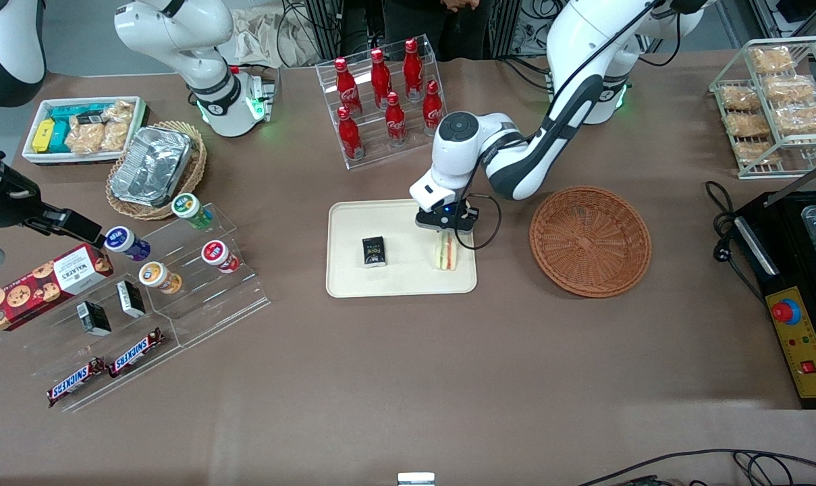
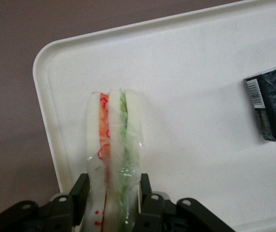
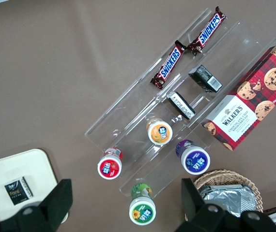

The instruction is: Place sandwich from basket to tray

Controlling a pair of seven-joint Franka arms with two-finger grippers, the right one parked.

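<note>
Nearest the front camera, on the brown desk [image 1: 408, 378], two Snickers bars [image 1: 104, 368] lay at the lowest step of a clear acrylic riser [image 1: 178, 297] toward the parked arm's end, with a red box of cookies [image 1: 43, 283] and several small round tubs [image 1: 158, 277] on the steps above.

Farther in, near the middle of the desk, sat the cream tray [image 1: 354, 283]. A small black packet [image 1: 374, 252] lay flat on it. The sandwich [image 1: 446, 252] stood on edge on the tray, close to the tray's edge toward the working arm's end, wrapped in clear film with its orange and green layers showing. The claw [image 1: 446, 229] was directly above it, its two fingers [image 2: 80, 191] closed against the white bread on either side, gripping the sandwich [image 2: 111, 159] near its upper end while the lower end met the tray [image 2: 201, 72].

Just beside the tray, toward the working arm's end, the reddish-brown basket [image 1: 590, 241] rested on the desk with nothing in it.

Farther still, red cola bottles [image 1: 387, 94] stood in a clear stepped rack.
</note>
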